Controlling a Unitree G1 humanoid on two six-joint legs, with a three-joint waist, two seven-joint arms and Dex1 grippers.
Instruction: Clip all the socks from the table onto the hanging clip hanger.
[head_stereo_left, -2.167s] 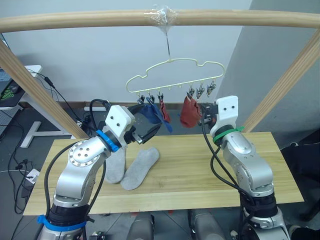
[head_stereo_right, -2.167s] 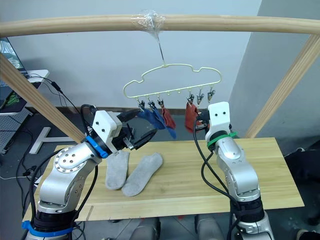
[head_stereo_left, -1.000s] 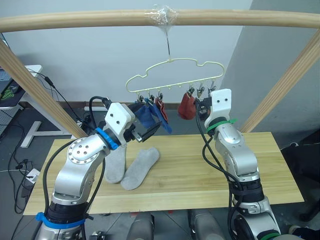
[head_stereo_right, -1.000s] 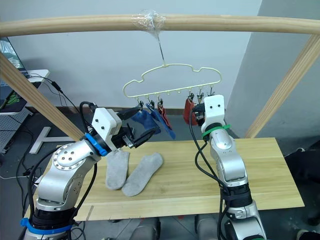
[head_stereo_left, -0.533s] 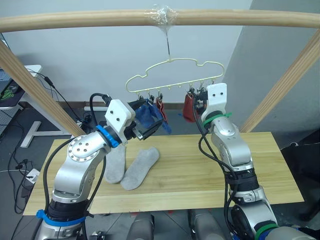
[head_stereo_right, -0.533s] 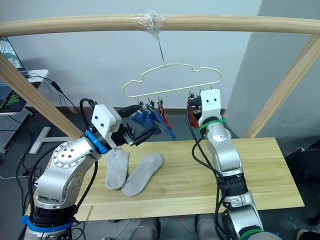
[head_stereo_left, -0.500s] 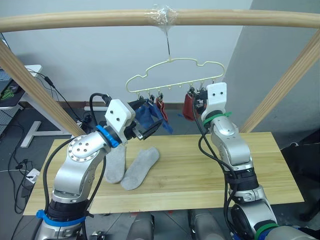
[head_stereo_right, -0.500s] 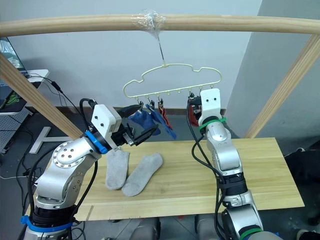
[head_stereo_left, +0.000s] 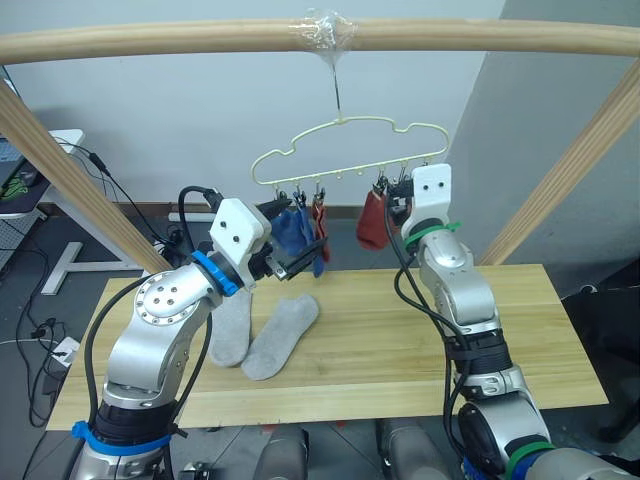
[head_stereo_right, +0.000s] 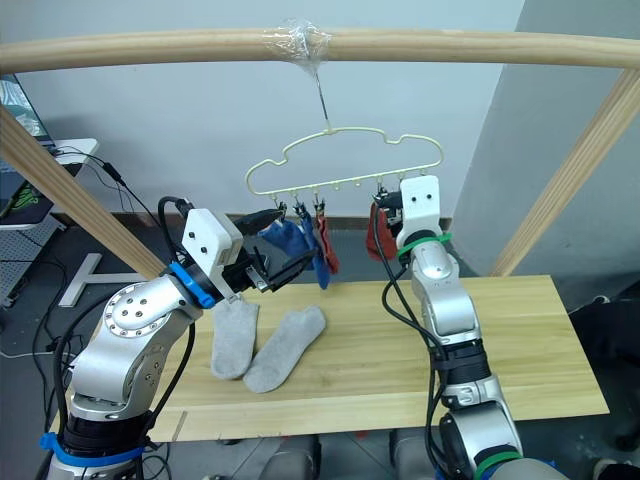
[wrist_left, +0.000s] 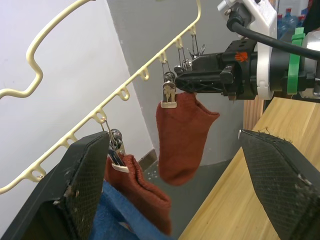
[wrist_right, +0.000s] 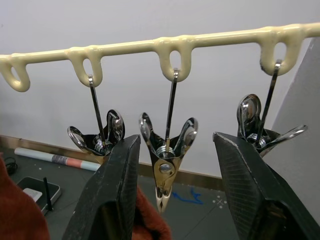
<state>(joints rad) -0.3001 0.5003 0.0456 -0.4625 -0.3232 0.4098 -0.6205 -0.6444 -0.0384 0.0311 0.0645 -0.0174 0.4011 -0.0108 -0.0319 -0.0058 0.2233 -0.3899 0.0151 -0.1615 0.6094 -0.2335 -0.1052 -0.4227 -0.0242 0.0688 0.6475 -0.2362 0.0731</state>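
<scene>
now the two grey socks (head_stereo_left: 260, 330) lie flat on the table (head_stereo_left: 400, 340), toes pointing toward me, right below the left gripper (head_stereo_left: 292, 262), wide open and empty, nearer than the open right gripper (head_stereo_left: 392, 215) by the clip hanger (head_stereo_left: 350, 150).

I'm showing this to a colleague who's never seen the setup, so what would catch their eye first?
Probably the clip hanger hanging from the wooden beam, with blue socks and rust red socks clipped along it. Both grippers are raised to it: the left gripper by the blue socks, the right gripper beside a red one. Two grey socks lie on the table.
</scene>
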